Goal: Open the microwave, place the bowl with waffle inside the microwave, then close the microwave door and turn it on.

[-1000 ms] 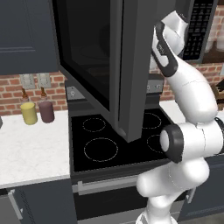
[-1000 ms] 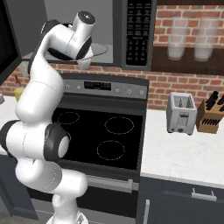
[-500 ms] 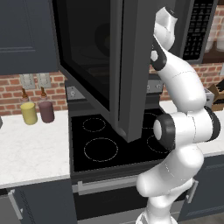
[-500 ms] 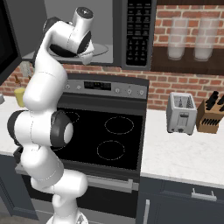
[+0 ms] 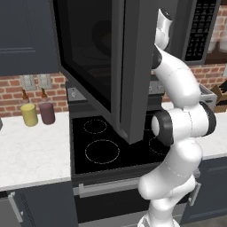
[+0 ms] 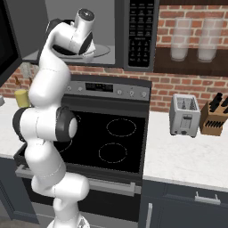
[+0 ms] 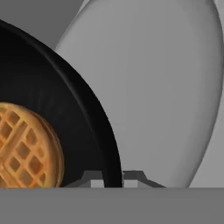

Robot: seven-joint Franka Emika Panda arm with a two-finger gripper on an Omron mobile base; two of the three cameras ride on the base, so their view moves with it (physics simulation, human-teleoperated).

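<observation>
One bowl (image 7: 65, 109), with its waffle (image 7: 26, 144), is held inside the open microwave (image 6: 133, 31), the claw (image 7: 113, 177) clamped on the bowl's rim with a fingertip on either side of it. The bowl is seen over the pale round turntable (image 7: 166, 78); whether it is resting on the plate cannot be told. The door (image 5: 133, 66) is swung wide to the left, hanging out over the stove (image 6: 116, 138).

The placing step is judged to be nearly done. The next move would call for the bowl to be set down and released, and the arm drawn back out of the cavity before the door can be pushed shut and the keypad (image 6: 138, 31) pressed.

Two jars (image 5: 37, 114) are stood on the left worktop (image 5: 31, 155); a toaster (image 6: 185, 115) and a knife block (image 6: 213, 118) are stood to the right, well clear. Only the arm itself is judged to be in the way of the door.
</observation>
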